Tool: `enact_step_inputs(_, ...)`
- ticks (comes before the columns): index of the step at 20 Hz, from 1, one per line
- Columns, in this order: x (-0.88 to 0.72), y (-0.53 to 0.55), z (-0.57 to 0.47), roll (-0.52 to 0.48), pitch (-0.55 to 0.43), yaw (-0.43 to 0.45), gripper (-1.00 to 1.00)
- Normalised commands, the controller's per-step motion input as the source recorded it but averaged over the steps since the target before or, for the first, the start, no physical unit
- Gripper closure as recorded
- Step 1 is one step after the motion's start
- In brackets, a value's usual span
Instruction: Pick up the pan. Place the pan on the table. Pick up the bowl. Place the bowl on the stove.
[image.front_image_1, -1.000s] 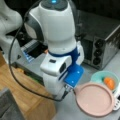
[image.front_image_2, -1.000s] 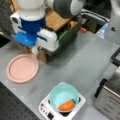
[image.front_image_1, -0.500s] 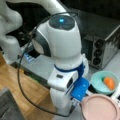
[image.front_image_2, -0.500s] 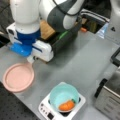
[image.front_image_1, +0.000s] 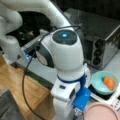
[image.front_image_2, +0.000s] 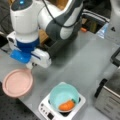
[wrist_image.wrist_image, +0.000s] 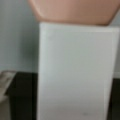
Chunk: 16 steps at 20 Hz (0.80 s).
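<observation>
At lower left of a front view, my tool (image.front_image_2: 32, 65) is holding the pan (image.front_image_2: 17, 82) by its rim above the counter (image.front_image_2: 82, 62); I cannot tell its spread. Bowl (image.front_image_2: 63, 96) is sitting on the stove (image.front_image_2: 46, 110).

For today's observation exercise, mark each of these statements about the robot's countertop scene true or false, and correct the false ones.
1. The teal bowl sits on the stove. True.
2. The bowl is empty. False: an orange item lies in it.
3. The pink pan is held above the grey table. True.
4. The gripper hovers over the bowl. False: it is at the pan's rim.
5. The toaster oven stands on the pan. False: it stands behind the stove.
</observation>
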Motion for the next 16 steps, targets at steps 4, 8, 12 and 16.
enact_step_inputs(4, 0.11, -0.21, -0.14, -0.084, 0.027, 0.064, 1.00)
enact_step_inputs(8, -0.01, -0.16, -0.26, -0.082, 0.006, 0.071, 1.00)
enact_step_inputs(12, -0.13, -0.08, -0.24, -0.078, -0.041, 0.067, 1.00)
enact_step_inputs(16, -0.14, -0.04, -0.13, -0.082, -0.109, 0.058, 1.00)
